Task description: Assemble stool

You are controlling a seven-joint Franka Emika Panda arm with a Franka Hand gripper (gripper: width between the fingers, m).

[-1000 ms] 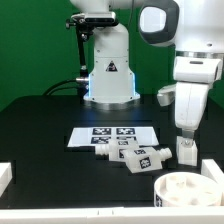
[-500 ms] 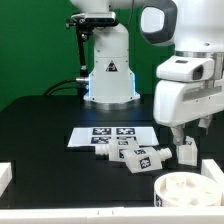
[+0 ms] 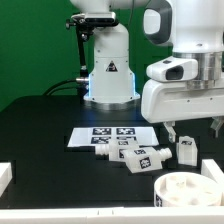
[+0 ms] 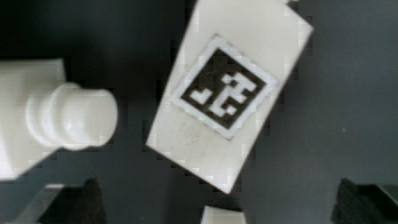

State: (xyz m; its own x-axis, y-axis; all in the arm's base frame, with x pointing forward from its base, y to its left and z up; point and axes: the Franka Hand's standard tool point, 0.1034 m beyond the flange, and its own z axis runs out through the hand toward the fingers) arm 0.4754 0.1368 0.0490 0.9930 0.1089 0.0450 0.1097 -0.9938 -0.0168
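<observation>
The arm (image 3: 198, 20) is clad in smooth, rounded white shells with a black disc at one joint. Its domed base (image 3: 110, 50) is marked with a black triangular sticker (image 3: 110, 67) and lit pale blue along the foot, where a black cable (image 3: 62, 87) is attached. A boxy white housing (image 3: 185, 98) with a dark round port is carried above the pincer (image 3: 193, 130), which is fitted with dark fingers (image 4: 68, 202).
</observation>
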